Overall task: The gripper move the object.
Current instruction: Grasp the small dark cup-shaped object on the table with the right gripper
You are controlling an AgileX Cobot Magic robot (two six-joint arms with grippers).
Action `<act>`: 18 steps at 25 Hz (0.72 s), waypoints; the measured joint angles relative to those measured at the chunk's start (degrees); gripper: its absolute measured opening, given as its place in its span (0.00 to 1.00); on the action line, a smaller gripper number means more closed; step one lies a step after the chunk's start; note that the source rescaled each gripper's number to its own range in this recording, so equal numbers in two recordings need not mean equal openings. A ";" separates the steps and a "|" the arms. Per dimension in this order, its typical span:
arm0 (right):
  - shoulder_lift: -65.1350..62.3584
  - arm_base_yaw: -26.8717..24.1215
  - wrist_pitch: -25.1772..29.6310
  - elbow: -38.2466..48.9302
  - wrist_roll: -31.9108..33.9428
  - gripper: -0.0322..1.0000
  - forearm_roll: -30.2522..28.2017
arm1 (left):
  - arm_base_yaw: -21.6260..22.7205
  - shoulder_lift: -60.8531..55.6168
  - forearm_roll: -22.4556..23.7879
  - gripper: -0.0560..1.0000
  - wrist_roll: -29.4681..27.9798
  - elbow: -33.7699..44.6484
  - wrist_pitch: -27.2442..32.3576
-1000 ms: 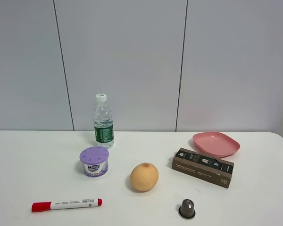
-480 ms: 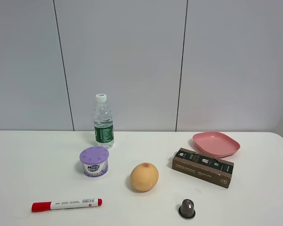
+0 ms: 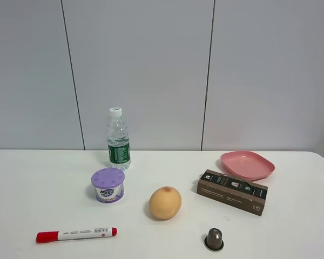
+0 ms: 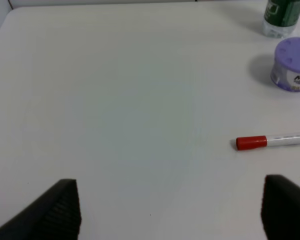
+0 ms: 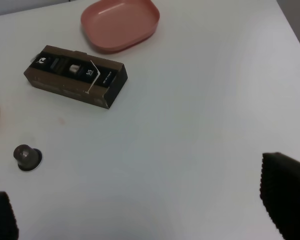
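The coffee capsule [image 3: 214,239], tiny, dark brown-grey and cone-shaped, stands rim down near the table's front edge, right of centre. It also shows in the right wrist view [image 5: 26,157], well apart from my right gripper [image 5: 142,210]. That gripper is open and empty, its black fingertips [image 5: 287,195] wide apart over bare table. My left gripper [image 4: 172,215] is open and empty too, hovering over the table's left part, with its fingertips [image 4: 60,210] at the frame's edge. Neither arm shows in the exterior high view.
A brown box [image 3: 232,191] and a pink plate [image 3: 247,164] lie at the right. An orange-yellow fruit [image 3: 164,203] sits mid-table. A purple tub [image 3: 108,185], a water bottle [image 3: 119,139] and a red-capped marker [image 3: 75,234] are on the left.
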 joint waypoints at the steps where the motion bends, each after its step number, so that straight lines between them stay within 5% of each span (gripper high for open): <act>1: 0.00 0.00 0.00 0.00 0.00 1.00 0.00 | 0.00 0.00 0.00 1.00 0.00 0.00 0.00; 12: 0.93 0.00 0.13 -0.51 0.00 1.00 2.14 | 0.00 0.00 0.00 1.00 0.00 0.00 0.00; 18: 16.42 0.00 0.15 -11.04 -4.63 1.00 1.91 | 0.00 0.00 0.00 1.00 0.00 0.00 0.00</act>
